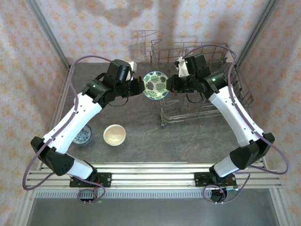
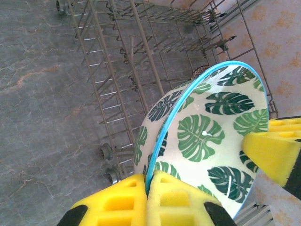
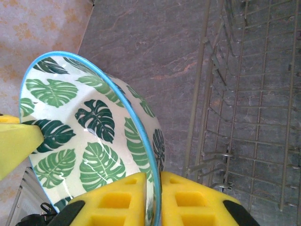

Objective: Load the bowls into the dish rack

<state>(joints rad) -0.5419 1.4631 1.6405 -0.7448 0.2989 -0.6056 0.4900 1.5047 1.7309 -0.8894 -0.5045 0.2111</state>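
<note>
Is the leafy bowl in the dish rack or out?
Out. The leafy bowl hangs in air beside the dish rack, rim pinched by the left gripper and right gripper.

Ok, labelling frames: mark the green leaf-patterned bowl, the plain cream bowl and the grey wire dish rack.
green leaf-patterned bowl [image 1: 155,85], top view, inner face.
plain cream bowl [image 1: 114,134], top view, inside.
grey wire dish rack [image 1: 181,113], top view, near wall.

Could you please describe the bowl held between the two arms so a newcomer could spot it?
Find the wire dish rack at the table's far right; just left of it, the left tool and the right tool pinch a bowl by its rim, off the table. It alone has green leaves and a blue rim; the cream bowl and the blue-patterned bowl sit nearer.
</note>
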